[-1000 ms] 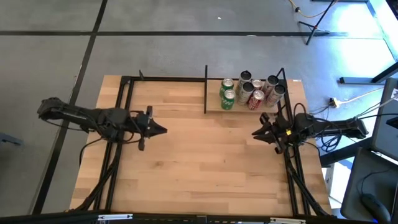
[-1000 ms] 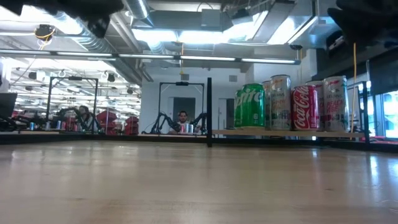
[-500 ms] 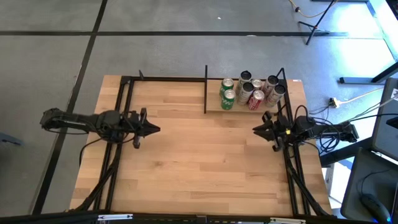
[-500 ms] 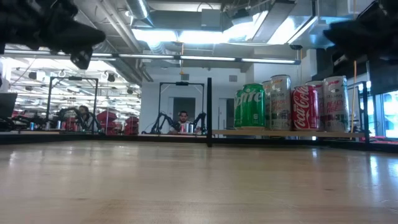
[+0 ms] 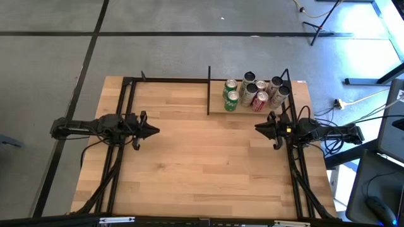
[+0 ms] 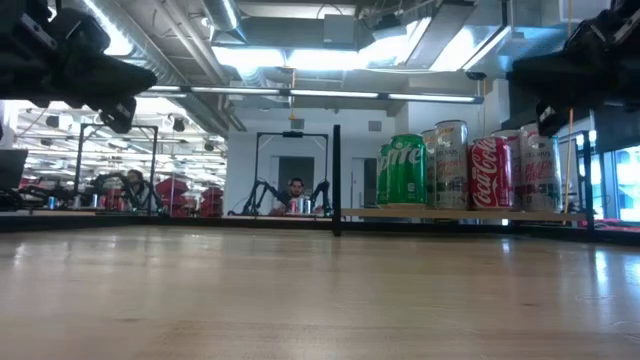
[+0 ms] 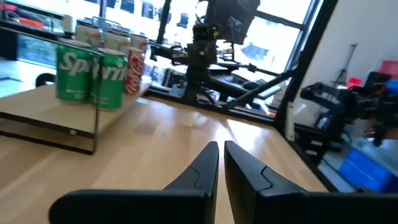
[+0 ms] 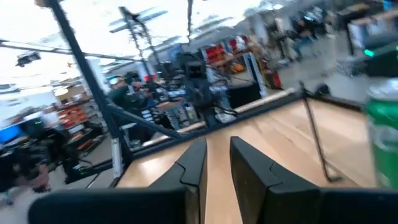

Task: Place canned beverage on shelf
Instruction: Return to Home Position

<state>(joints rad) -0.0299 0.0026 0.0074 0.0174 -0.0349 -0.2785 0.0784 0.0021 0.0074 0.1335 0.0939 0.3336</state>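
Note:
Several beverage cans, green Sprite, red Coca-Cola and silver ones, stand upright on the shelf's light wooden board at the table's far right. The green cans also show in the left wrist view. My left gripper hovers over the table's left part, fingers nearly together and empty. My right gripper hovers near the table's right edge, just in front of the shelf, with a narrow gap between its fingers and empty.
Black metal rods frame the table's left and far sides, and an upright post stands at the shelf's left end. The wide wooden tabletop lies between the arms. A person sits in the room behind.
My left gripper has drawn back toward the table's left edge and come down. My right gripper has come down and shifted a little toward the far edge, its arm folding back. The cans on the shelf have stayed still.

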